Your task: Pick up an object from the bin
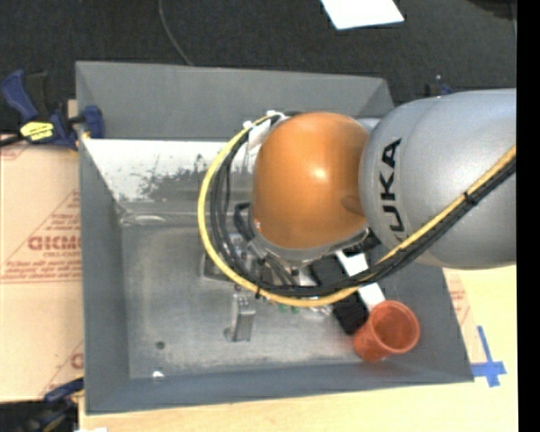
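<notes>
item: orange cup (389, 329), lower right corner of the bin (99, 268), mouth showing, touching a black block (349, 313). gripper (242, 318): low over bare floor, left of both; open or closed, i cannot tell. advice: move right and straddle the cup's rim before closing.
</notes>
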Controlling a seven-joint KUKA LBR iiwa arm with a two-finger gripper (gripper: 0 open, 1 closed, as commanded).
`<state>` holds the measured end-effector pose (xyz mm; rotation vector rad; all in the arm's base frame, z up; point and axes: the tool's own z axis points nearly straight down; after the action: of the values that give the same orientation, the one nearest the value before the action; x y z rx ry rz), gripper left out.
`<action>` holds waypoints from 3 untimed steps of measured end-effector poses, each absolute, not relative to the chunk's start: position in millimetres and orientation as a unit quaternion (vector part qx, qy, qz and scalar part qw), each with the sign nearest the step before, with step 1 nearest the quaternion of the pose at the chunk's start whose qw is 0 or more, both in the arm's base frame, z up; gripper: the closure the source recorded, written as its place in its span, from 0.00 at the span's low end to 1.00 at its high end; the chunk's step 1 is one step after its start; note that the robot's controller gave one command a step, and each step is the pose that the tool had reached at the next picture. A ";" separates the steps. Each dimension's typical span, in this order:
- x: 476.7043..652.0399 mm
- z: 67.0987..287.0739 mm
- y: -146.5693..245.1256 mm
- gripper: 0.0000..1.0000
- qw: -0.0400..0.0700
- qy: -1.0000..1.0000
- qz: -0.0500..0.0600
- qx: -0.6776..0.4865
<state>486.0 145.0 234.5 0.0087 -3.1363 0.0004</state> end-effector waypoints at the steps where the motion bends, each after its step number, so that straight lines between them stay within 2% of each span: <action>1: 487.6 238.9 144.0 0.00 -0.001 -1.000 -0.001 0.000; 2: 537.5 141.0 106.6 0.00 -0.003 -0.995 0.000 0.097; 3: 598.1 162.0 97.7 0.00 -0.007 -0.993 -0.001 0.120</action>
<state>598.1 97.7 162.0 0.3777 -3.1326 -0.0040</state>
